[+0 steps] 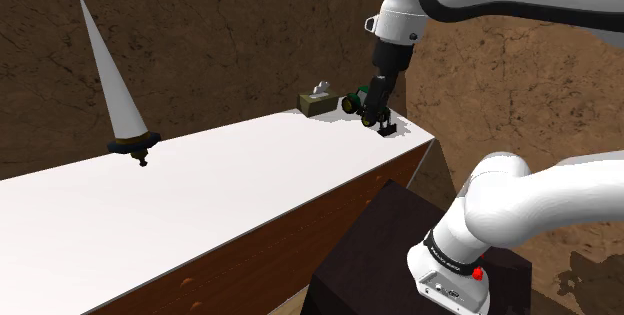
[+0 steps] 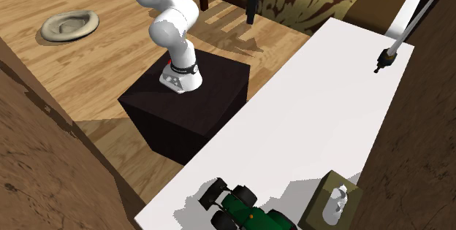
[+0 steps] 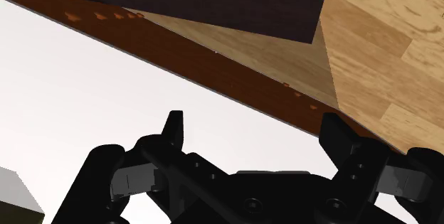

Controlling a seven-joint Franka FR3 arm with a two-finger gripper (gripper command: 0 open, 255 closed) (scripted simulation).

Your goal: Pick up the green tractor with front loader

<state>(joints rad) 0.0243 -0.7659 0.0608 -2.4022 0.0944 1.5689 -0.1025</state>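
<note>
The green tractor (image 1: 354,101) with black wheels stands upright on the white table (image 1: 250,183), near the end beside the stand. In the second exterior view the tractor (image 2: 241,210) sits at the table's near end, cut off by the picture's lower edge. My gripper (image 1: 384,123) hangs just to the shoulder view's right of the tractor and overlaps it there. The second exterior view has the gripper (image 2: 252,18) up in the air, apart from the tractor. In the wrist view the gripper (image 3: 255,134) is open over bare tabletop by the brown table edge, with nothing between its fingers.
An olive tissue box (image 1: 318,101) stands close beside the tractor, its corner (image 3: 14,194) near my gripper. A tall grey sword (image 1: 115,83) stands at the table's other end. The dark stand (image 2: 190,104) sits on wooden floor beside the table (image 2: 314,104).
</note>
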